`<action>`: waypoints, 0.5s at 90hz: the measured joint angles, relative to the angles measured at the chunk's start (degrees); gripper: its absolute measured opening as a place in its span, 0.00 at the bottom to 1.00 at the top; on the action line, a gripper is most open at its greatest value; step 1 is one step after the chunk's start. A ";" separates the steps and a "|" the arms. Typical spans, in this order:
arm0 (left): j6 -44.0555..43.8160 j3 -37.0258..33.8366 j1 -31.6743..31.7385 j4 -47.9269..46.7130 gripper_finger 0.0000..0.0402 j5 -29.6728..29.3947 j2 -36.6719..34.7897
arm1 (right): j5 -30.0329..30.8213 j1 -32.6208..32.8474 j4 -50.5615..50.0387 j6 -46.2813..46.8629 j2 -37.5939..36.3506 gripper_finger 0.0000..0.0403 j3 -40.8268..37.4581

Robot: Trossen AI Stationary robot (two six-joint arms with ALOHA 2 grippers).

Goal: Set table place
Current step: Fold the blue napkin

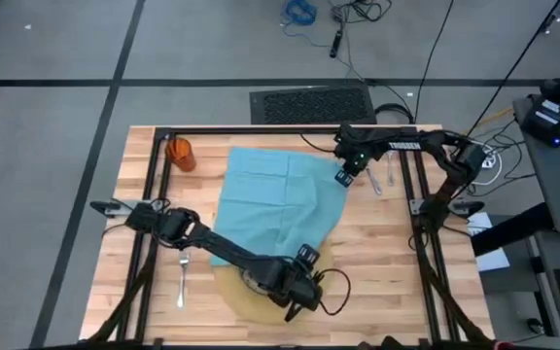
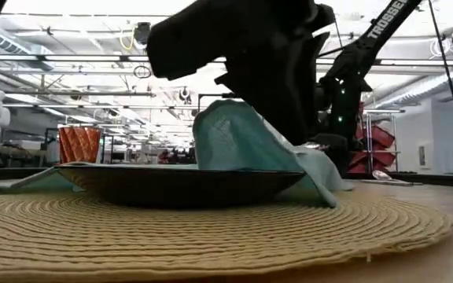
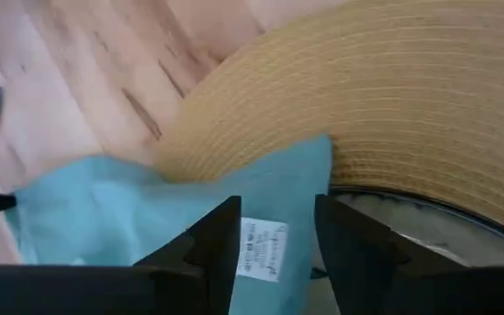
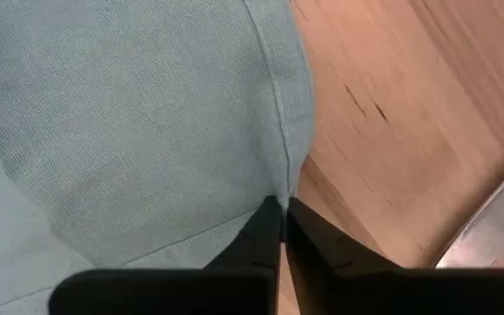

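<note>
The mat (image 1: pixel 224 292) lies at the bench's (image 1: pixel 377 282) near edge, carrying the plate (image 2: pixel 179 185). The left gripper (image 1: pixel 304 289) hangs over the plate with fingers spread either side of the napkin's (image 1: pixel 278 199) tagged corner. The napkin spreads from the plate toward the far edge. The fork (image 1: pixel 182 280) lies left of the mat. The right gripper (image 1: pixel 346 173) pinches the napkin's far right edge. The cup (image 1: pixel 180 153) stands beyond the napkin's far left corner.

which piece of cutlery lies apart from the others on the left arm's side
The fork, alone on the table left of the napkin. The other cutlery lies together on the right, past the right gripper.
</note>
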 joint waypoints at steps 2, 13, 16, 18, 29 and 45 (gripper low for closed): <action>0.00 0.00 0.01 -0.27 0.33 0.27 0.00 | 0.00 0.00 0.00 0.00 0.02 0.00 0.00; 1.12 0.00 -0.04 -0.84 0.33 0.96 0.79 | 0.02 0.00 0.03 0.00 0.02 0.00 0.00; 1.85 -0.02 -0.18 -1.35 0.33 0.79 1.06 | 0.04 0.00 0.06 0.00 0.02 0.00 0.00; 2.38 -0.04 -0.24 -1.63 0.33 0.77 1.23 | 0.02 0.00 0.07 0.00 0.02 0.00 0.00; 3.22 -0.02 -0.44 -3.61 0.33 0.55 1.82 | 0.02 0.00 0.11 0.00 0.02 0.00 0.00; 3.39 -0.04 -0.25 -1.62 0.33 -2.10 1.90 | -0.02 -0.05 0.29 -0.02 0.02 0.00 0.00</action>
